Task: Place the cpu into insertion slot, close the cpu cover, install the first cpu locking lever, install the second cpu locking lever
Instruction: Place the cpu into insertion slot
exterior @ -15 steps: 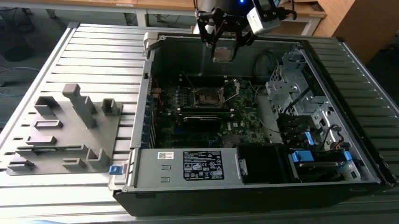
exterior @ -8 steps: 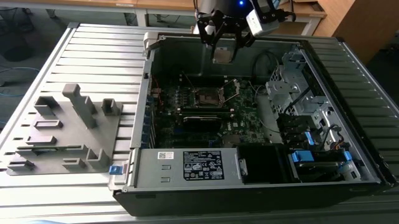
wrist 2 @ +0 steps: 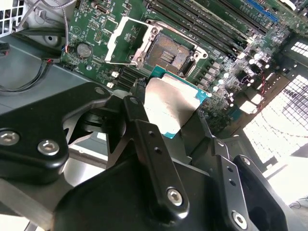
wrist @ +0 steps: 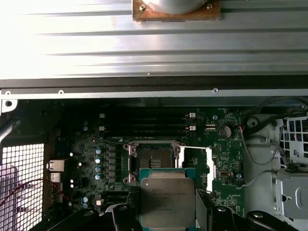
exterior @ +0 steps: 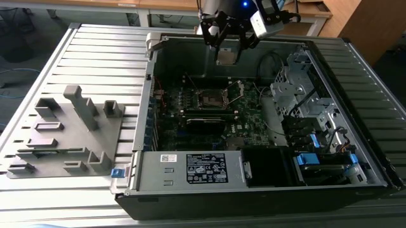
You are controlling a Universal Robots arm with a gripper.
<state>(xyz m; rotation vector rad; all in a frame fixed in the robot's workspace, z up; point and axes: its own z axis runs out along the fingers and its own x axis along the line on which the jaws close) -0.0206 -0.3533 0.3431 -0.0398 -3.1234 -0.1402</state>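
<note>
My gripper (exterior: 227, 45) hangs above the far side of the open computer case, shut on the cpu (exterior: 227, 56), a flat square chip with a silvery top. In both wrist views the cpu (wrist 2: 168, 103) (wrist: 167, 197) sits between the black fingers (wrist 2: 144, 130), above the board and short of the insertion slot (wrist 2: 171, 54) (wrist: 155, 158). The slot (exterior: 211, 99) lies bare, a dark square with a metal rim. The cpu cover (wrist 2: 121, 41) (wrist: 208, 166) is flipped up and open beside it. Thin wire levers (wrist: 110, 141) stand released near the slot.
A grey fixture block (exterior: 70, 133) rests on the ribbed metal table (exterior: 95, 57) at the exterior view's left. Inside the case sit a power supply (exterior: 190, 168), a drive cage (exterior: 298, 90), long memory slots (wrist 2: 202, 29) and loose cables (wrist 2: 29, 77).
</note>
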